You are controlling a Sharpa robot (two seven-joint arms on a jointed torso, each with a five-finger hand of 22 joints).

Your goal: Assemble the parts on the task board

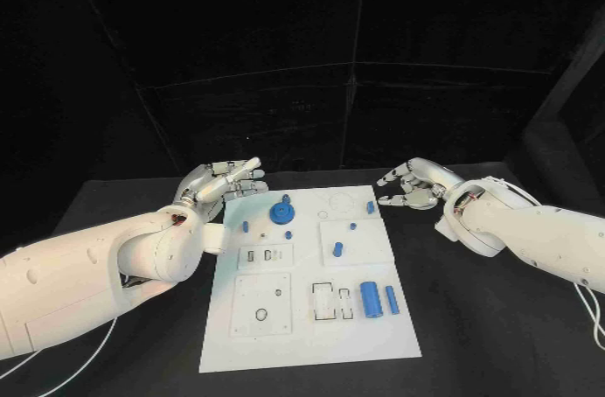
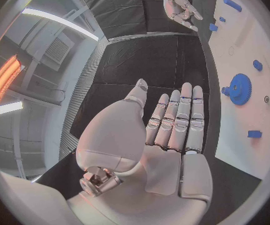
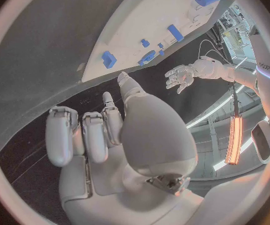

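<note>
1. The left hand [image 1: 225, 184] is held above the black table [image 1: 114, 205] just off the far left corner of the task board [image 1: 302, 327]. Its fingers [image 2: 184, 116] are stretched out straight and side by side, the thumb apart; nothing is gripped.
2. The right hand [image 1: 413, 185] is held off the far right corner of the board. Its fingers [image 3: 84, 135] are curled loosely inward, the thumb apart; nothing is seen between them, and the board is not touched.
3. The task board lies flat between the two hands, nearer the robot than either set of fingertips.
4. A blue gear [image 1: 284, 212] sits on the far part of the board, just beside the left fingertips on the board side, apart from them. In the left wrist view the same gear [image 2: 240, 89] is seen beside the extended fingers, not touched.
5. A small blue block [image 1: 371, 207] lies near the board's far right edge, near the right fingertips, untouched.
6. A small blue peg [image 1: 338, 248] lies at mid board, well apart from both hands.
7. A large blue cylinder [image 1: 372, 299] and a thin blue bar [image 1: 392, 300] lie side by side on the near right part, well apart from all fingers.
8. A black ring [image 1: 261, 314] lies on the near left square, far from the left fingers.
</note>
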